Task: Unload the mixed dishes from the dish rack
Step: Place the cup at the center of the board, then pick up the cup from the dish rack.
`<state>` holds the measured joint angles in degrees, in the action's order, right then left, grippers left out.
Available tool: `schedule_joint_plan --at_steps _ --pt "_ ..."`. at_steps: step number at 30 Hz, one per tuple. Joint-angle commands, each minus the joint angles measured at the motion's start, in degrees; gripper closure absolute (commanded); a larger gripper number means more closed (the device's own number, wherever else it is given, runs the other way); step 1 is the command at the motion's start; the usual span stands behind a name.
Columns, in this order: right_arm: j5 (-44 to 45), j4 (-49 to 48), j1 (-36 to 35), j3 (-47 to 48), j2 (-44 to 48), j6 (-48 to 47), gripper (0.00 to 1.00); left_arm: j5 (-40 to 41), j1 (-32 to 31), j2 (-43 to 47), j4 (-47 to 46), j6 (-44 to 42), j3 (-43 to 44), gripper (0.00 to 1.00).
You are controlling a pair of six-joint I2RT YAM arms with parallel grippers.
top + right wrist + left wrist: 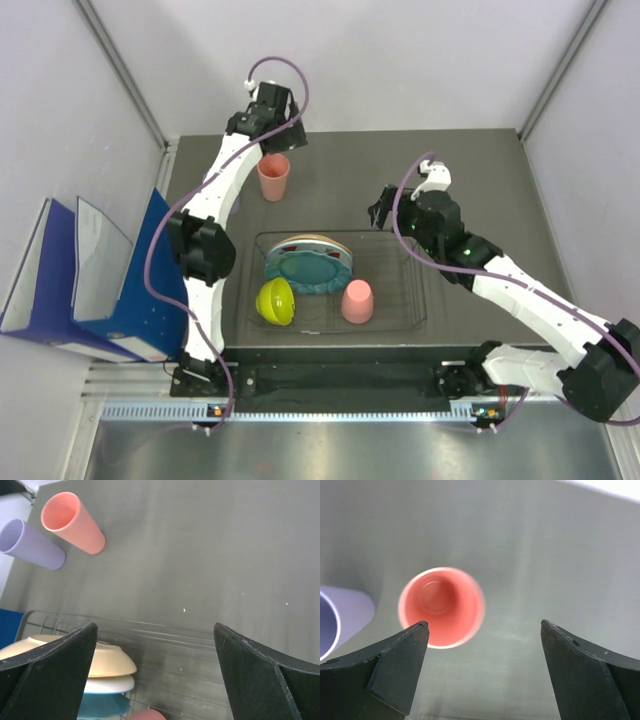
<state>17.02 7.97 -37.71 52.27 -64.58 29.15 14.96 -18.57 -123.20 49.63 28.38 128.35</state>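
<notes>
Plates (pixel 308 262), a bowl (pixel 276 301) and an upturned cup (pixel 357 302) are held in the dish rack (pixel 405 285), two cups (pixel 72 523) set on the table (pixel 450 180) behind it.

Robot lab cell: white panel walls (pixel 400 60), metal struts (pixel 122 70), dark desk (pixel 480 180), left arm (pixel 215 200) and right arm (pixel 520 290) bolted near edge, blue boxes (pixel 150 300) left.

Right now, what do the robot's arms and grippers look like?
The left arm and right arm have white shells with black joints. A mauve cable loops along each. The left gripper and right gripper have matte black, wedge-shaped fingers.
</notes>
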Motion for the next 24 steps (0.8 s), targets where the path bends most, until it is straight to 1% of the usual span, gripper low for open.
schedule_joint_plan --at_steps 1,2,5,6,9,12,14,17,18,19,21,24 --pt "3.2 0.5 -1.7 0.2 2.3 0.3 0.00 0.7 -0.4 0.3 -0.9 -0.4 4.6 0.04" --pt "3.5 0.6 -1.8 0.4 2.7 0.1 0.00 0.6 -0.5 0.4 -0.8 -0.3 4.4 0.04" --pt "4.0 1.2 -2.5 0.6 3.7 -0.8 0.00 1.2 -1.2 3.4 -4.3 0.0 -0.4 0.03" --pt "4.5 1.4 -2.8 0.8 3.8 -1.5 0.00 1.5 -1.4 6.1 -7.5 0.0 -3.9 0.03" --pt "5.8 3.1 -5.4 -0.1 4.9 -3.4 0.00 2.2 -2.3 9.7 -10.1 -0.3 -7.1 0.02" --pt "6.7 5.7 -9.5 -2.6 6.1 -3.6 0.00 2.5 -4.0 12.9 -11.6 -0.9 -8.5 0.02" --pt "7.5 6.7 -13.8 -4.4 7.7 -3.0 0.00 3.3 -5.9 15.0 -14.7 -1.3 -10.7 0.02" --pt "11.5 7.9 -20.6 -7.7 9.1 0.8 0.01 5.5 -8.8 19.5 -18.7 -2.2 -15.7 0.02" --pt "12.9 8.0 -23.5 -9.0 9.1 1.6 0.00 5.8 -9.6 21.2 -19.5 -2.5 -16.4 0.01" --pt "13.3 8.0 -24.8 -9.5 9.0 2.3 0.00 6.1 -10.3 22.1 -20.2 -2.7 -16.7 0.01" --pt "13.9 7.9 -27.7 -10.0 7.2 3.7 0.00 6.7 -12.4 24.1 -21.3 -3.1 -17.2 0.02" --pt "15.4 7.5 -30.0 -8.7 2.7 4.3 0.00 7.4 -15.2 26.4 -21.5 -3.6 -17.3 0.01"
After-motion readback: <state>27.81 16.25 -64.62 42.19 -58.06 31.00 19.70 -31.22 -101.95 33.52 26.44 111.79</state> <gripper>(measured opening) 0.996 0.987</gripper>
